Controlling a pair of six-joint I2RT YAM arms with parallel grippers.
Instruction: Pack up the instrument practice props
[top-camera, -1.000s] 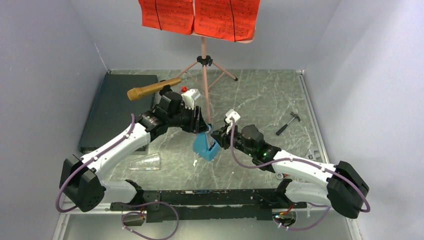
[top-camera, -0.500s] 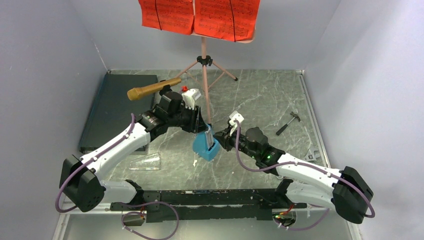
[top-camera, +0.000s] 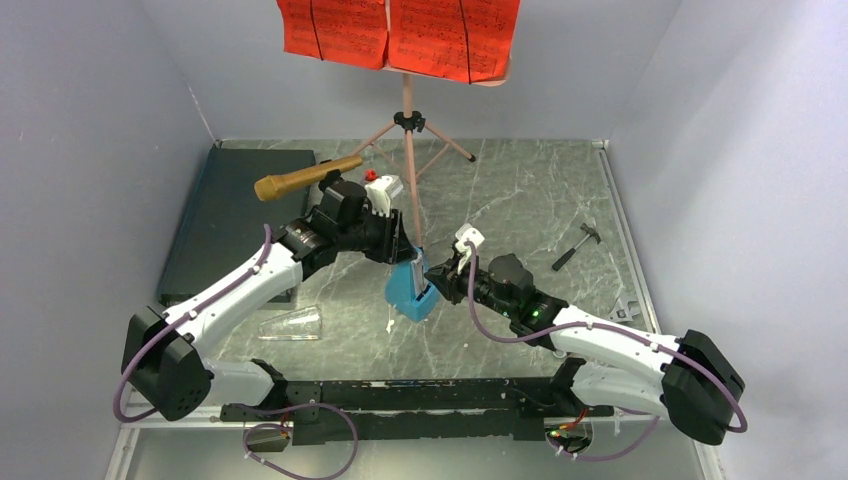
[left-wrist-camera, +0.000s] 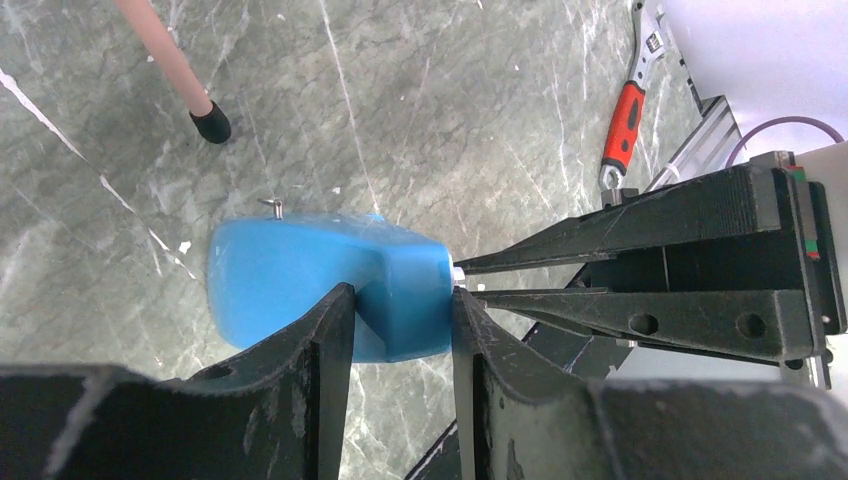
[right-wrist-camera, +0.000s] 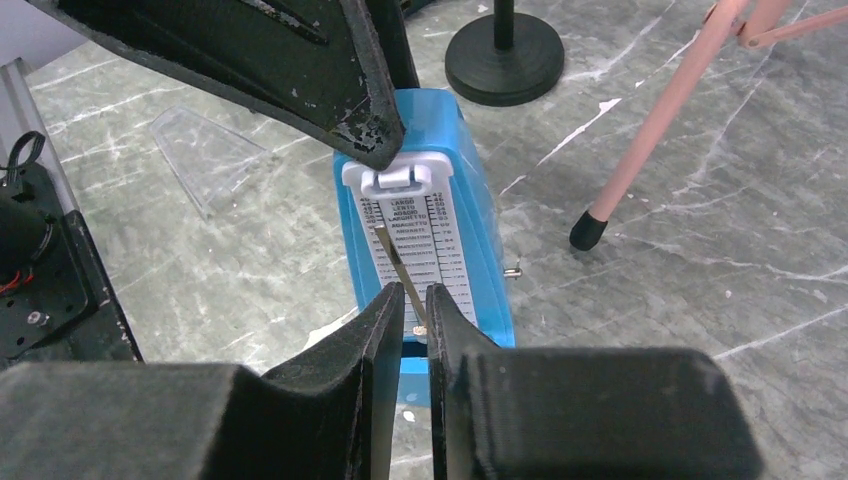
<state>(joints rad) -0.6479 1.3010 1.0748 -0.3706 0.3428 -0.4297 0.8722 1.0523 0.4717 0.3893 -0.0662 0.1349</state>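
The blue wedge-shaped metronome (top-camera: 408, 292) (left-wrist-camera: 300, 280) (right-wrist-camera: 420, 230) stands at the table's middle. My left gripper (top-camera: 406, 255) (left-wrist-camera: 400, 295) comes from the left and is shut on its narrow top, jaws pressed on both sides. My right gripper (top-camera: 432, 276) (right-wrist-camera: 407, 295) faces its scale; its fingers stand a narrow gap apart around the thin pendulum rod (right-wrist-camera: 395, 258). The gold microphone (top-camera: 305, 177) sits behind the left arm on its black round base (right-wrist-camera: 503, 60). The pink music stand (top-camera: 408, 150) at the back carries the red sheet-music pages (top-camera: 400, 35).
A flat dark case (top-camera: 235, 220) lies at the left. A clear wedge cover (top-camera: 292, 324) (right-wrist-camera: 205, 150) lies near the left arm. A small hammer (top-camera: 575, 247) is at the right, a red-handled wrench (left-wrist-camera: 625, 120) beyond the metronome. A stand foot (left-wrist-camera: 210, 122) (right-wrist-camera: 588, 230) rests close by.
The left jaws have closed in on the metronome's top. The right arm has shifted slightly, its gripper staying at the metronome's face.
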